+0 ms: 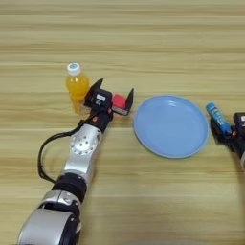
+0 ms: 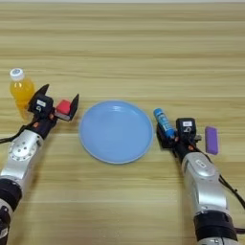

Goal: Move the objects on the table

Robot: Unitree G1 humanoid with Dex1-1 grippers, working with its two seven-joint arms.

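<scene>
Left eye view: left gripper point(image 1: 115, 99) at about 9 o'clock from the light-blue plate point(image 1: 171, 126), black fingers spread wide with the red cube point(image 1: 118, 101) sitting between them. Cannot tell whether either finger touches the cube, so not yet a sure grasp. Orange juice bottle point(image 1: 76, 87) just beside the gripper, at its 9 o'clock, near enough to be knocked by a careless swing. Plate lying toward 3 o'clock from the cube, just beside it but apart, so any carry to the plate probably a short rightward one. Left arm plainly the nearer to the cube.

Right eye view: right gripper point(image 2: 173, 135) at the plate's 3 o'clock rim, the blue tube point(image 2: 163, 122) lying against its left side, long axis running from 11 o'clock down to 5 o'clock, upper end free, lower end hidden at the gripper. Cannot tell whether held or merely alongside. Purple block point(image 2: 211, 139) at 3 o'clock from this gripper, upright long axis toward 12, apart from it, on bare table point(image 2: 124, 52). Right arm nearer to both tube and block.

Shown only in the right eye view: the purple block and most of the right arm. Shown more fully in the left eye view: the left arm down to its elbow.
</scene>
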